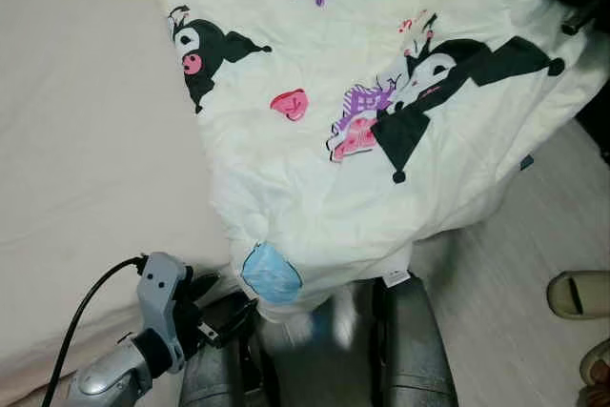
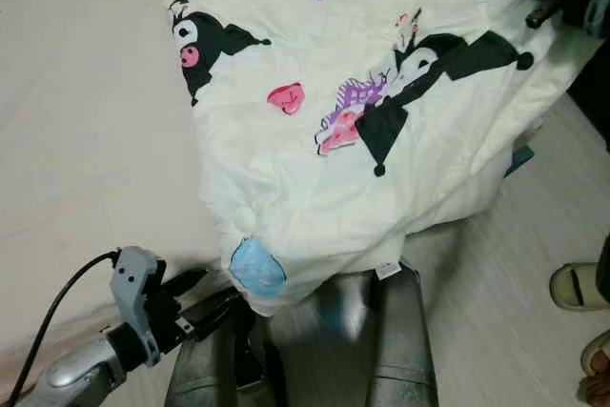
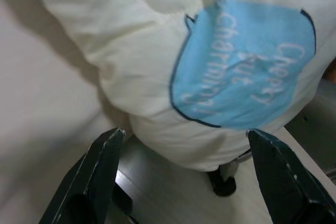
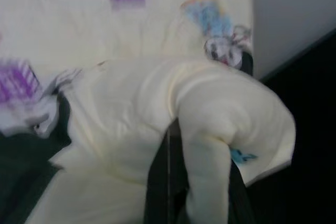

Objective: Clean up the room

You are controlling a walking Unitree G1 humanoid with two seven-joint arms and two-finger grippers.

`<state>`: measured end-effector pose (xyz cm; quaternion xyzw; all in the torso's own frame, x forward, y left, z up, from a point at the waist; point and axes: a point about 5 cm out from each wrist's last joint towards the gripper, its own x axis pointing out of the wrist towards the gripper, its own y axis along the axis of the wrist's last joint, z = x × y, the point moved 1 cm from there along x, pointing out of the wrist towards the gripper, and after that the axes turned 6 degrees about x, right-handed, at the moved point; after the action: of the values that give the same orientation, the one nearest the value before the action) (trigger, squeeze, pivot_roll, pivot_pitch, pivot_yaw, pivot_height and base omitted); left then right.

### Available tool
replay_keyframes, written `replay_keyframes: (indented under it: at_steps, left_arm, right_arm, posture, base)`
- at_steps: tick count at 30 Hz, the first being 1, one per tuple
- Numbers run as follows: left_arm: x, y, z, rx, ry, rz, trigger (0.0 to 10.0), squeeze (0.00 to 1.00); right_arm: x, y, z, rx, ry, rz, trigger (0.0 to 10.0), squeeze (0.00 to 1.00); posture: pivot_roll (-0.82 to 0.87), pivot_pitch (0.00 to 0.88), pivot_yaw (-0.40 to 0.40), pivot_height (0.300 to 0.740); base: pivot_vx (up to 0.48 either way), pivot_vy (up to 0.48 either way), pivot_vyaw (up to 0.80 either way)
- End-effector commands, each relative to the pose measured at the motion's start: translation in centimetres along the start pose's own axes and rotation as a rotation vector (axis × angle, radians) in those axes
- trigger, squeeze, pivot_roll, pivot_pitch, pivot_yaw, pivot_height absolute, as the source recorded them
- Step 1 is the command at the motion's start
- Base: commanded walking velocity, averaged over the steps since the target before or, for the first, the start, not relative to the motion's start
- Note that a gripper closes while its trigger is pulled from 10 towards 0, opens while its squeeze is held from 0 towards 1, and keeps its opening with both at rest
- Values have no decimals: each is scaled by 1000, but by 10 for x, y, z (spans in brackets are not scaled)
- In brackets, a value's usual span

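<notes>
Quilt (image 1: 381,131) corner before parted left gripper (image 3: 186,169), far edge pinched in right gripper (image 4: 191,182).

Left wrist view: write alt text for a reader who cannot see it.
The left gripper is open, its two black fingers spread just below a puffy corner of a cream quilt that bears a blue speech-bubble patch with white lettering. A pale bed sheet lies beside the quilt.
</notes>
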<state>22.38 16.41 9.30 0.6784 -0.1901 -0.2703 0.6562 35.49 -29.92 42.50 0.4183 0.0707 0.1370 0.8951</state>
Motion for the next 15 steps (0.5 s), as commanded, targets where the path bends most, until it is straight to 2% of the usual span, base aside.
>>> replay_keyframes:
  at_steps: [1,2,3,4,5,6,7,8,9,10,11,14,15]
  left_arm:
    - [-4,-13,4,-25,-2,-43,10000,0]
    - [-3,-13,4,-25,-3,-41,10000,0]
    - [-3,-13,4,-25,-3,-41,10000,0]
    - [-3,-14,4,-25,-5,-40,10000,0]
    - [-2,-14,4,-26,-7,-39,10000,0]
    - [-2,-14,5,-26,-8,-37,10000,0]
    - [-1,-14,5,-28,-9,-35,10000,0]
    - [-1,-14,5,-28,-9,-35,10000,0]
    - [-1,-14,5,-29,-12,-32,10000,0]
    - [0,-14,6,-33,-17,-27,10000,0]
    - [0,-13,7,-36,-20,-24,10000,0]
    - [0,-13,7,-36,-23,-22,10000,0]
    - [0,-13,8,-37,-27,-23,10000,0]
  right_arm:
    - [-3,-6,3,-68,10,-93,0,0]
    - [-2,-7,4,-133,6,-145,0,0]
    - [-2,-7,4,-133,6,-145,0,0]
    - [-2,-4,8,-187,-38,-170,941,0]
    - [-2,2,12,-211,-74,-175,1020,0]
    - [-1,6,14,-217,-95,-170,1255,0]
    - [1,9,14,-213,-104,-158,2314,0]
    - [1,9,14,-213,-104,-158,2314,0]
    - [4,11,12,-222,-102,-144,4235,0]
    - [8,13,8,-248,-93,-120,9647,0]
    - [12,12,4,-242,-89,-102,10000,0]
    - [17,12,-1,-242,-103,-56,10000,0]
    - [25,5,-7,-230,-130,-52,10000,0]
  posture:
    - [-116,386,81,577]
    - [-121,386,80,577]
    - [-121,386,80,577]
    - [-123,388,76,577]
    - [-131,385,67,577]
    - [-131,385,66,577]
    - [-132,385,61,577]
    - [-132,385,61,577]
    - [-132,385,61,577]
    - [-132,386,62,577]
    - [-131,386,62,577]
    - [-127,387,64,577]
    - [-125,386,65,577]
  base:
    - [0,0,0]
    - [0,0,0]
    - [0,0,0]
    - [0,0,0]
    - [0,0,0]
    - [0,0,0]
    - [0,0,0]
    - [0,0,0]
    - [0,0,0]
    - [0,0,0]
    - [0,0,0]
    - [0,0,0]
    - [0,0,0]
